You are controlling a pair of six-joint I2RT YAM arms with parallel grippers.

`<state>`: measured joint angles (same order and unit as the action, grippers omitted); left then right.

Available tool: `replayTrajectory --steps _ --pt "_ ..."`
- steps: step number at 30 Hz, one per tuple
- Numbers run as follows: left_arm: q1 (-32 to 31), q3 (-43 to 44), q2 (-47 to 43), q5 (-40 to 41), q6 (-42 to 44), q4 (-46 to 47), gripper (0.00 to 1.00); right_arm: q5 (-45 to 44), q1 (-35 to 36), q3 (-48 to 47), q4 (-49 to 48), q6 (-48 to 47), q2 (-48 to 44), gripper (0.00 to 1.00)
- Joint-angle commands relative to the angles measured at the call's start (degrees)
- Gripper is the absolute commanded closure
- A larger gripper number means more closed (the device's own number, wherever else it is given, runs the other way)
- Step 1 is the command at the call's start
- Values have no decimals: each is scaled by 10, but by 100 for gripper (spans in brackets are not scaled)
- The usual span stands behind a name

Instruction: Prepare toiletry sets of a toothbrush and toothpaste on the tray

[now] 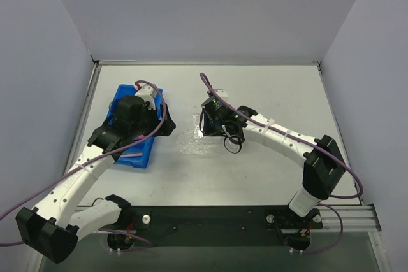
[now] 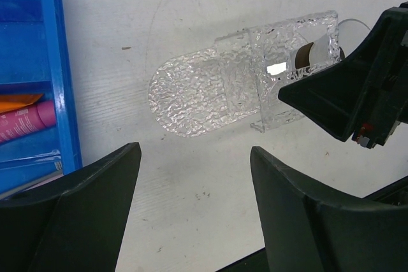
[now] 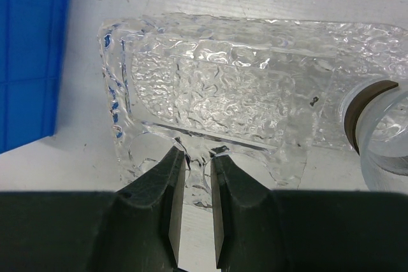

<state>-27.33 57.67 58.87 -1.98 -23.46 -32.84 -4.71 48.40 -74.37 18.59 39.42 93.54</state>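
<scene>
Print on the magenta toothpaste tube point(image 2: 25, 122) is too small to read. It lies beside the orange tube point(image 2: 18, 102) in the blue bin point(image 2: 64, 62). The left arm point(image 1: 70, 183) reaches forward over the bin, and the left jaws are spread wide, holding nothing. The right arm point(image 1: 280, 138) bends inward. The right jaws pinch the edge of the clear tray point(image 3: 242, 87), which is held above the white worktop point(image 1: 255, 176) beside the bin.

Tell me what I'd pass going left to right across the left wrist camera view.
blue bin, with the toothpaste tubes lying inside it → tray above the table → right gripper at the tray's right end.
</scene>
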Motion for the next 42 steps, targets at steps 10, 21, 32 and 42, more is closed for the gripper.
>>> replayTrajectory --steps 10,21,32,42 --pt "-4 -1 1 -16 -2 17 20 -1 -18 34 -30 6 16 100" --pt "-3 0 5 -15 1 16 20 8 -27 48 -36 10 28 100" --pt "-4 -5 10 -20 -2 18 20 15 -32 72 -50 23 29 100" --pt "-6 -5 12 -20 -1 18 20 27 -36 76 -52 24 35 100"
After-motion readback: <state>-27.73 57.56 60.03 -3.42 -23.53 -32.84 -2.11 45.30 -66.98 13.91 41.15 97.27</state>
